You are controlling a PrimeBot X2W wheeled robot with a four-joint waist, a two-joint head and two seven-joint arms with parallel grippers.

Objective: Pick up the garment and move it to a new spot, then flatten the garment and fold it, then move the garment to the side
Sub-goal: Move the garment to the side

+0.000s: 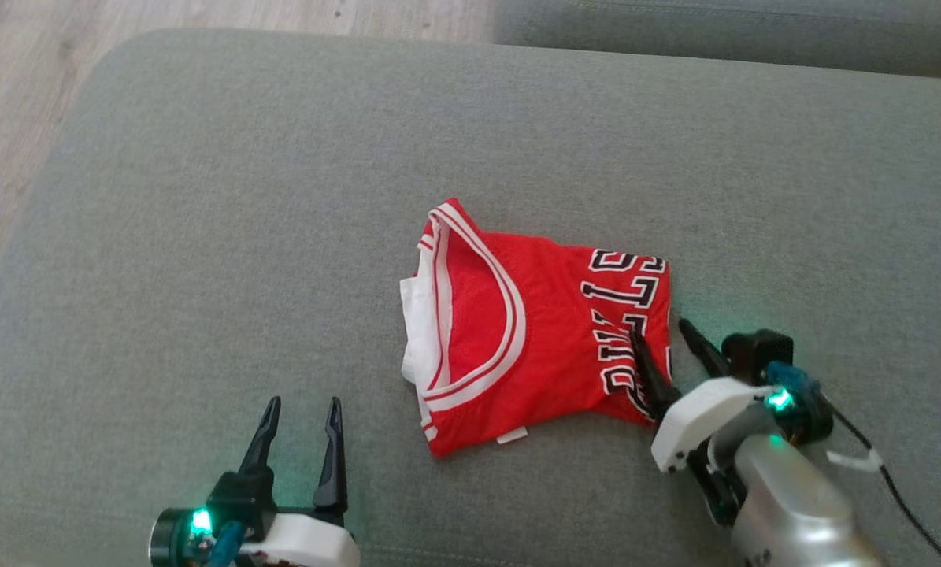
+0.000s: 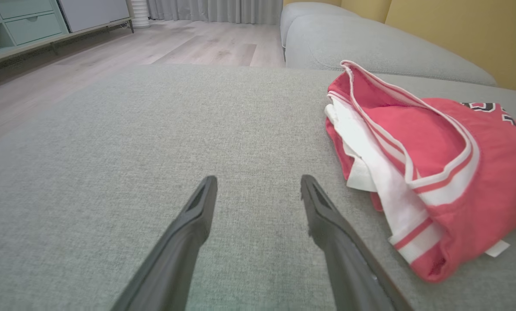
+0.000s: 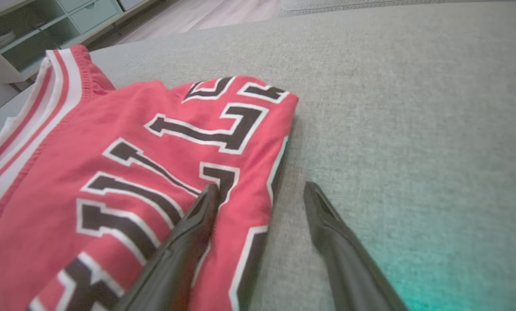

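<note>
The garment (image 1: 533, 331) is a red jersey with white trim and black letters, folded into a compact shape in the middle of the grey cushion (image 1: 281, 197). My right gripper (image 1: 663, 335) is open at its right edge, one finger over the lettered cloth (image 3: 154, 172) and the other over bare cushion. In the right wrist view the right gripper (image 3: 260, 192) straddles the jersey's folded edge, nothing pinched. My left gripper (image 1: 303, 411) stands open on the cushion, apart from the jersey's left side. In the left wrist view the left gripper (image 2: 258, 183) has the garment (image 2: 435, 172) to its right.
The grey cushion's left edge (image 1: 37, 205) drops to a wooden floor (image 1: 13, 94). Another grey cushion (image 1: 753, 31) lies beyond the far edge. A cabinet with drawers (image 2: 24, 21) stands across the room. A black cable (image 1: 887, 480) trails from the right wrist.
</note>
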